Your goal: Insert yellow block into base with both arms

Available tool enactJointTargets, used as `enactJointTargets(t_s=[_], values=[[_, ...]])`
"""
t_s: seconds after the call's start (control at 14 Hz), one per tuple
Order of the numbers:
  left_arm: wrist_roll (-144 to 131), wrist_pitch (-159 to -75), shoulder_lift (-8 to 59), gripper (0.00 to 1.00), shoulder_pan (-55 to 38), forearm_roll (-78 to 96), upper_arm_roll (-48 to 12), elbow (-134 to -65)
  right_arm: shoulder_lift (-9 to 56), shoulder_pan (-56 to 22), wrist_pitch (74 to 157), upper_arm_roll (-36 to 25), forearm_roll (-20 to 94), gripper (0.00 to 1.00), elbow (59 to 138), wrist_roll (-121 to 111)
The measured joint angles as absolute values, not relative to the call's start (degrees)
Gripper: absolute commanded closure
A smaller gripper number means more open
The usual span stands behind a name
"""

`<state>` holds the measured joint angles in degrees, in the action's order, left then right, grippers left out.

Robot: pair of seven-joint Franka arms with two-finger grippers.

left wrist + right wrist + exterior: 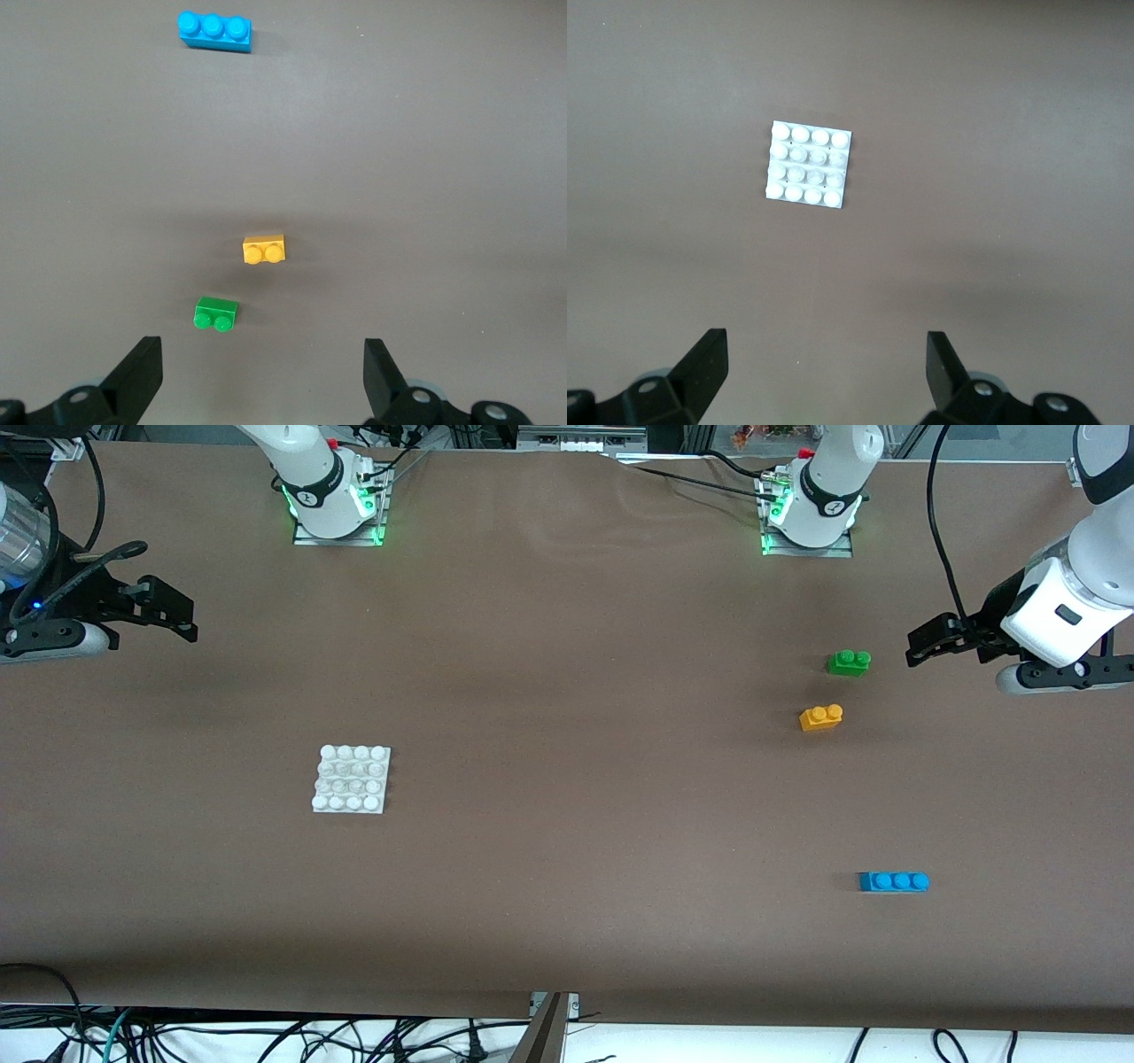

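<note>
The yellow block (821,717) (264,249) lies on the brown table toward the left arm's end, studs up. The base (352,779) (808,164), a white square studded plate, lies flat toward the right arm's end, well apart from the block. My left gripper (926,642) (263,354) hangs open and empty over the table's left-arm end, off to the side of the green brick. My right gripper (188,620) (827,350) hangs open and empty over the table's right-arm end, away from the base.
A green two-stud brick (849,662) (216,313) sits just farther from the front camera than the yellow block. A blue three-stud brick (893,881) (213,30) lies nearer to that camera. Cables hang along the table's front edge.
</note>
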<state>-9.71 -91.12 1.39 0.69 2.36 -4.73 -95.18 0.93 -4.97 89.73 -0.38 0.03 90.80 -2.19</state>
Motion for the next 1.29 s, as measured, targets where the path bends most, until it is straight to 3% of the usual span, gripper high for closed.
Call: enactJointTargets(t_s=[0.71, 1.14, 1.29], values=[[-9.71, -91.12, 1.39, 0.0, 0.59, 2.33, -5.24, -95.18, 1.76, -4.56, 92.3, -0.4, 0.03, 0.01, 90.75, -2.19], [-9.71, -91.12, 1.38, 0.0, 0.59, 2.33, -5.27, -95.14, 9.49, -4.66, 97.66, -0.17, 0.07, 0.01, 91.31, -2.19], [-9.71, -91.12, 1.4, 0.0, 0.59, 2.32, -5.28, -95.1, 13.69, -4.69, 104.6, 0.0, 0.08, 0.01, 93.96, -2.19]])
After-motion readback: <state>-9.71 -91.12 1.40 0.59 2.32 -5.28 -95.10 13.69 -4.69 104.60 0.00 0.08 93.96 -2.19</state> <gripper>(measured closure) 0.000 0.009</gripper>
